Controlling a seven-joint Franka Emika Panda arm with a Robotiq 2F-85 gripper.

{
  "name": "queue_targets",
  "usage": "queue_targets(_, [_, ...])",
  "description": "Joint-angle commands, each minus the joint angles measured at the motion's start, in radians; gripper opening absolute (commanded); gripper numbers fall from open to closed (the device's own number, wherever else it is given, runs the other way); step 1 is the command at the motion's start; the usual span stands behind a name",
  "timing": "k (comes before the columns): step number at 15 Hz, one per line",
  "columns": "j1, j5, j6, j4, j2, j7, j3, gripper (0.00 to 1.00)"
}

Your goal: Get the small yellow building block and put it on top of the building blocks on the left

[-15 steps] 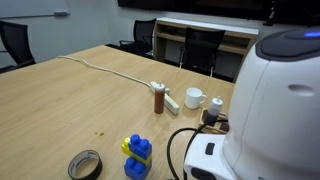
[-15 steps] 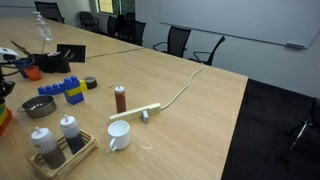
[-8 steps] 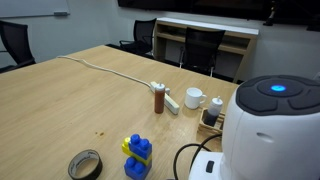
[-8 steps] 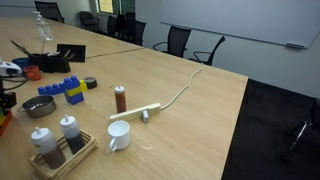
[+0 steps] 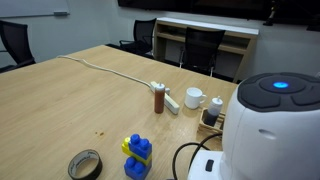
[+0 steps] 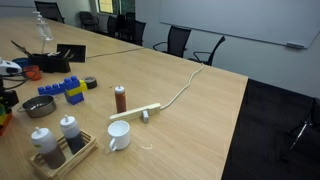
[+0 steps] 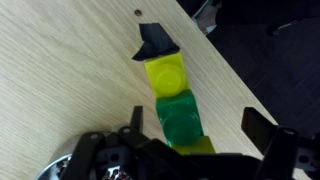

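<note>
In the wrist view the small yellow building block sits on top of a stack, directly on a green block, with a lighter green piece lower down. My gripper is open over the stack, with one dark finger left of the green block and the other well to its right. Neither finger touches a block. In an exterior view the gripper is mostly cut off by the frame's left edge.
A blue-and-yellow block cluster lies on the wooden table. Also there are a tape roll, a brown bottle, a white mug, a power strip with cable, a metal bowl and a bottle tray.
The jaws have gone from partly open to wide open, letting go of the small yellow block on the stack. The arm has shifted slightly.
</note>
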Motion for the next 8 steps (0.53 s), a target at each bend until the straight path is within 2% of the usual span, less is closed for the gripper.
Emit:
queue_targets(1, [-0.018, 0.020, 0.017, -0.020, -0.023, -0.026, 0.018, 1.00])
queue_targets(8, [-0.028, 0.033, 0.019, -0.026, -0.052, -0.034, 0.038, 1.00])
